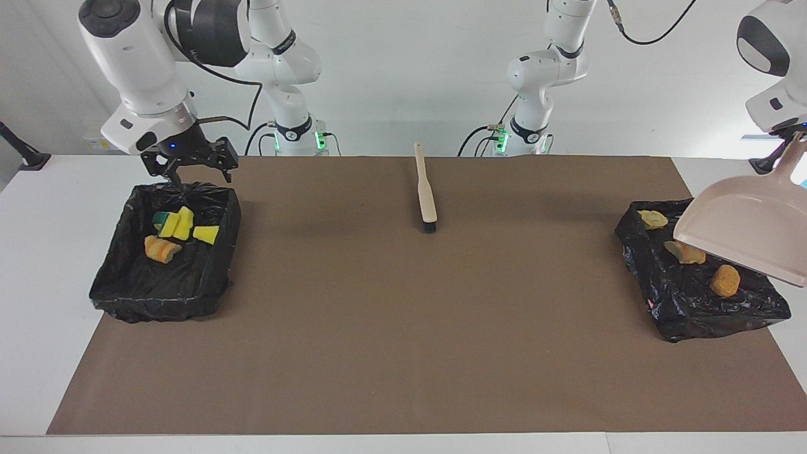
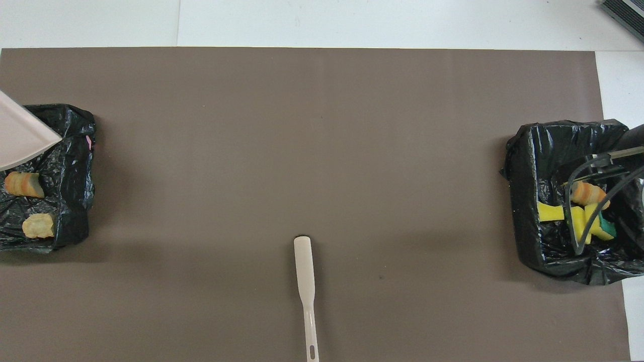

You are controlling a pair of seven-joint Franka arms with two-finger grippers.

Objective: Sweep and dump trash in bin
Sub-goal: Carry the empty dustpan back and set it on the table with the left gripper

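Trash sits in two black-lined bins at either end of the brown mat that covers the tabletop. In the bin at the right arm's end lie green-and-yellow blocks, clustered toward the wall nearer the robots. An orange-striped piece lies just beside them, a little farther from the robots. The right gripper hangs above that bin, toward the side farther from the robots. Its jaws are spread wide and hold nothing, and they touch neither the bag nor the scraps. The bin at the left arm's end holds three lumps in a loose row. A pale yellow one lies nearest the robots. A tan one lies in the middle, partly hidden in the facing view by the dustpan. An orange one lies farthest from the robots. The left gripper has its jaws clenched on the handle of the beige dustpan and holds it in the air over this bin. The pan is tilted, handle up and its wide mouth lower, and it is clear of the lumps below. The brush lies flat on the mat about midway between the two bins, well apart from both and near the robots' edge. Its handle points toward the robots and its black bristles point away from them; neither gripper is near it.
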